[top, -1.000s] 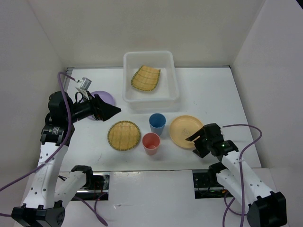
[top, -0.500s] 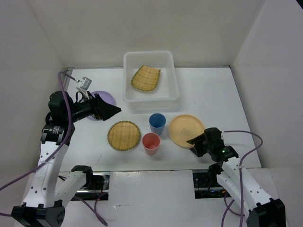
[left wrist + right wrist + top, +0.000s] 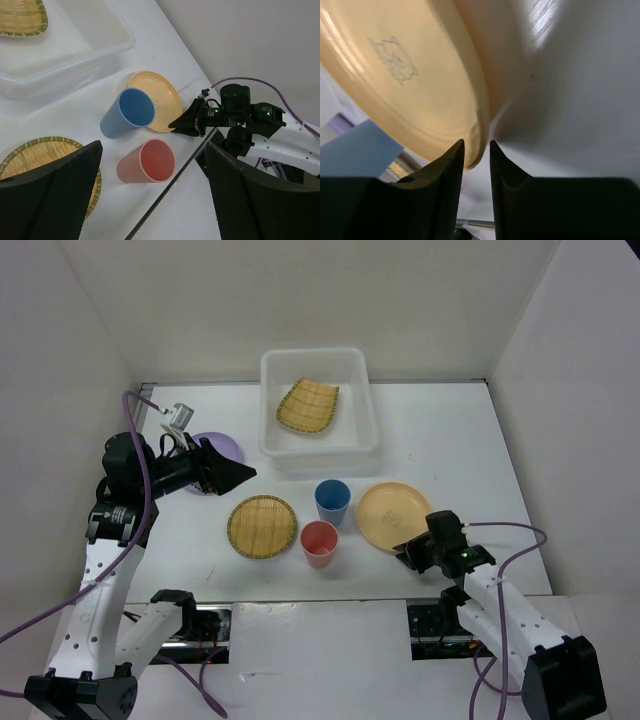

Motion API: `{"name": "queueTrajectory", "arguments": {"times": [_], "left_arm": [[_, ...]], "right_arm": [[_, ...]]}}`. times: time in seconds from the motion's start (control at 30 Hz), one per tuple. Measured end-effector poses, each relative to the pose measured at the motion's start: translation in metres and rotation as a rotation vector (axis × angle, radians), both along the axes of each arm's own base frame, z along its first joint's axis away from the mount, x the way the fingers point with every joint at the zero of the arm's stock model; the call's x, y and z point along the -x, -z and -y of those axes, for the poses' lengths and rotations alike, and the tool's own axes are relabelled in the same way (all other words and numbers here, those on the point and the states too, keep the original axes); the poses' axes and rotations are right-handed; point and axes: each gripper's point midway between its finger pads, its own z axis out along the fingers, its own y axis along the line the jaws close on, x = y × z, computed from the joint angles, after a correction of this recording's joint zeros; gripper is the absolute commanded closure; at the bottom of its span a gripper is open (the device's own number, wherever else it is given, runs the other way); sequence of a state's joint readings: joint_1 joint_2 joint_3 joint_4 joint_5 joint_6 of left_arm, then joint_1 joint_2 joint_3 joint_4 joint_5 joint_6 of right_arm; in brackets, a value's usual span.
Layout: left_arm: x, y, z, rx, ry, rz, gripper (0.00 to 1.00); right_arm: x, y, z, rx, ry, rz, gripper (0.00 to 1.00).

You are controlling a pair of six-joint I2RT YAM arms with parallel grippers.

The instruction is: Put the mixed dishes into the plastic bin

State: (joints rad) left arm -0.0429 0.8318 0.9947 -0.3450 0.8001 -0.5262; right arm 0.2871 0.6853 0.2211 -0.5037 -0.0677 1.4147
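The plastic bin [image 3: 270, 445] stands at the back with one woven plate [image 3: 308, 405] leaning inside it. On the table in front lie a second woven plate [image 3: 262, 526], a blue cup [image 3: 332, 500], a red cup [image 3: 319, 542] and the pale orange plate [image 3: 392, 514]. A lavender plate [image 3: 228, 447] shows partly behind my left gripper [image 3: 240, 472], which hovers open and empty. My right gripper [image 3: 408, 552] sits low at the orange plate's near edge. In the right wrist view its jaws [image 3: 477, 142] have pinched onto the plate's rim [image 3: 479, 131].
The table's near edge runs close to my right gripper. White walls close in on both sides and the back. In the left wrist view the red cup [image 3: 150, 160] and blue cup [image 3: 127, 112] stand close together beside the orange plate [image 3: 162, 97].
My right gripper has dropped lower at the orange plate's near edge and its jaws have narrowed onto the rim. The left arm and all dishes have stayed still.
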Motion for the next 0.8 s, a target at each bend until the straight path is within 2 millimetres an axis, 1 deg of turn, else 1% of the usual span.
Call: {"name": "queueTrajectory", "arguments": {"times": [0.07, 0.1, 0.17, 0.2, 0.3, 0.37, 0.43, 0.5, 0.6, 0.67, 0.8], "left_arm": [[0.0, 0.0, 0.0, 0.0, 0.0, -0.001, 0.1], [0.0, 0.001, 0.0, -0.001, 0.001, -0.003, 0.1], [0.001, 0.002, 0.0, -0.001, 0.001, -0.01, 0.1], [0.001, 0.002, 0.0, -0.001, 0.001, -0.013, 0.1], [0.001, 0.004, 0.0, -0.002, 0.002, -0.021, 0.1], [0.0, 0.005, 0.0, -0.003, 0.002, -0.027, 0.1], [0.0, 0.005, 0.0, -0.003, 0.002, -0.028, 0.1], [0.0, 0.004, 0.0, -0.003, 0.002, -0.025, 0.1], [0.0, 0.002, 0.0, -0.002, 0.006, -0.02, 0.1], [0.001, 0.001, 0.001, -0.001, 0.008, -0.02, 0.1], [0.002, 0.002, 0.001, -0.004, 0.011, -0.024, 0.1]], "right_arm": [[0.001, 0.006, -0.001, 0.005, -0.002, -0.029, 0.72], [-0.001, 0.007, -0.003, 0.001, -0.005, -0.033, 0.75], [-0.004, 0.007, -0.006, -0.001, -0.015, -0.034, 0.82], [-0.005, 0.007, -0.008, -0.001, -0.017, -0.031, 0.91], [-0.006, 0.006, -0.011, -0.006, -0.029, -0.024, 1.0], [-0.004, 0.006, -0.01, -0.001, -0.026, -0.024, 1.0], [-0.003, -0.001, -0.005, 0.026, -0.015, -0.02, 1.0], [-0.009, -0.019, 0.001, 0.059, 0.0, 0.011, 1.0], [-0.03, -0.063, 0.003, 0.08, 0.016, 0.112, 1.0], [-0.042, -0.09, 0.003, 0.085, 0.02, 0.175, 1.0], [-0.057, -0.119, 0.006, 0.133, 0.014, 0.223, 1.0]]}}
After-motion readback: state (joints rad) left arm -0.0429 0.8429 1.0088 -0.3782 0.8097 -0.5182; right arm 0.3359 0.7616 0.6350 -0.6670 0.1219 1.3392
